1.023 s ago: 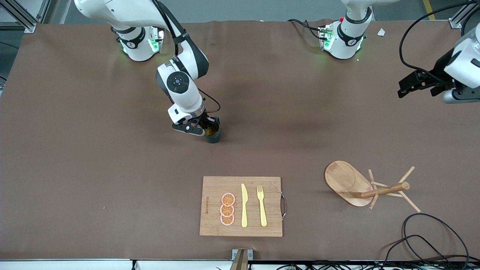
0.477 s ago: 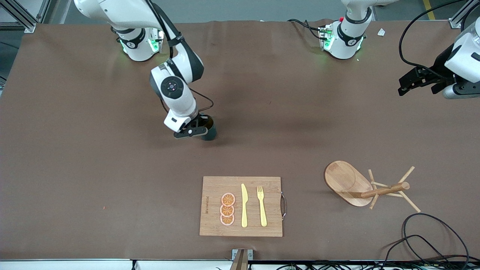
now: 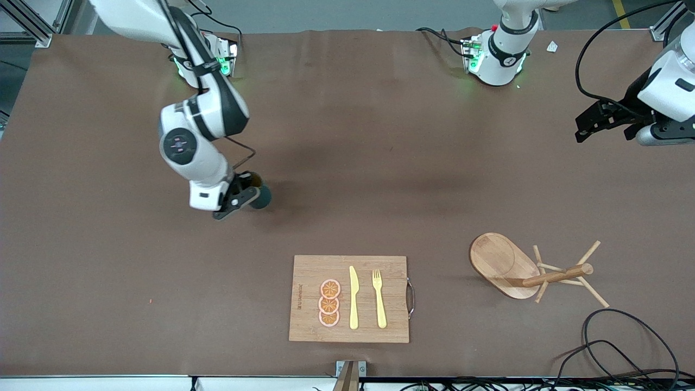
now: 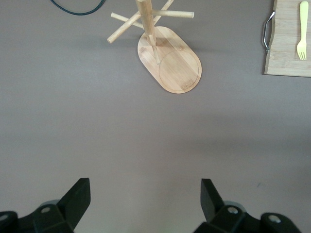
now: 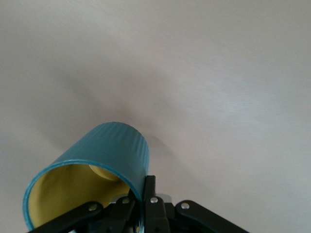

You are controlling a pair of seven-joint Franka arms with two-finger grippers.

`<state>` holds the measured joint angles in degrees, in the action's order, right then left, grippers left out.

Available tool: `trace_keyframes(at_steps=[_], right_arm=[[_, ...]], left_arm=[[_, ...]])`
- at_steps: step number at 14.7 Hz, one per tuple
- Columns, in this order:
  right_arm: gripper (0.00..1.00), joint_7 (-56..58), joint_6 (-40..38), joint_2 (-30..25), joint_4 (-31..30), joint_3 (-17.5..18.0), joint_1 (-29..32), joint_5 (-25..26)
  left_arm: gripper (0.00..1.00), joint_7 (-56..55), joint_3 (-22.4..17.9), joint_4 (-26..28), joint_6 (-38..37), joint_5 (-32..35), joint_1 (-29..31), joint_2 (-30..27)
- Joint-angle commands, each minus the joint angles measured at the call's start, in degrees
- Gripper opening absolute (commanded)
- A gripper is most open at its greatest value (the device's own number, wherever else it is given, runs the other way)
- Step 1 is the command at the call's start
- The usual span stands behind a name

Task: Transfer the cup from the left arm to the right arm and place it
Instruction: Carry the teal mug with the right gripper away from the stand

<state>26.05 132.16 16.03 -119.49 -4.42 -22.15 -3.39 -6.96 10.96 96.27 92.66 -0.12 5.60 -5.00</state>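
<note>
Teal cup (image 3: 261, 197) is clamped by its rim in your right tool (image 3: 239, 196), tilted, mid-surface; your left tool (image 3: 589, 120) waits apart near the surface's end edge.

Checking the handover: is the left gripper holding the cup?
No, the left gripper is open and empty; the right gripper holds the cup.

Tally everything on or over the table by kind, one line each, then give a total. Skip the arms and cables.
Cup: 1, held in the right gripper
Cutting board: 1
Orange slices: 3
Knife: 1
Fork: 1
Mug tree: 1
Total: 8
</note>
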Motion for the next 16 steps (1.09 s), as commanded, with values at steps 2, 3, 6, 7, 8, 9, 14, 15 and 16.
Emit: trace_keyframes(at_steps=[2,3,6,7,8,9,14,15,16], right_arm=[[0.0,17.33,0.02,-1.62,-1.62,1.16,8.32,4.53],[0.0,21.98,0.2,-1.53,-1.62,1.16,10.44,4.8],[0.0,34.47,0.72,-1.0,-1.27,1.16,14.93,5.06],[0.0,38.77,1.86,-1.0,-1.19,1.16,16.25,5.06],[0.0,41.78,3.0,-0.91,-1.18,1.16,17.65,5.06],[0.0,45.81,3.27,-0.56,-1.1,1.16,18.8,5.24],[0.0,51.47,5.56,1.98,-0.22,1.16,22.23,12.33],[0.0,51.56,5.56,2.51,-0.04,1.16,22.67,13.23],[0.0,51.56,5.65,2.86,-0.04,1.16,23.28,13.76]], left_arm=[[1.0,-0.24,0.64,1.28,0.77,0.91,0.81,-1.68],[1.0,-0.24,0.64,1.28,0.77,0.91,0.81,-1.68],[1.0,-0.24,0.55,1.28,0.86,0.74,0.9,-1.51],[1.0,-0.24,0.55,1.2,0.86,0.74,0.9,-1.42],[1.0,-0.24,0.55,1.2,0.86,0.65,0.9,-1.42],[1.0,-0.24,0.38,1.11,0.86,0.65,0.9,-1.42],[1.0,-0.24,0.03,0.85,0.94,0.47,0.9,-1.42],[1.0,-0.24,0.02,0.84,0.86,0.38,0.9,-1.42],[1.0,-0.24,-0.06,0.84,0.86,0.47,0.9,-1.42]])
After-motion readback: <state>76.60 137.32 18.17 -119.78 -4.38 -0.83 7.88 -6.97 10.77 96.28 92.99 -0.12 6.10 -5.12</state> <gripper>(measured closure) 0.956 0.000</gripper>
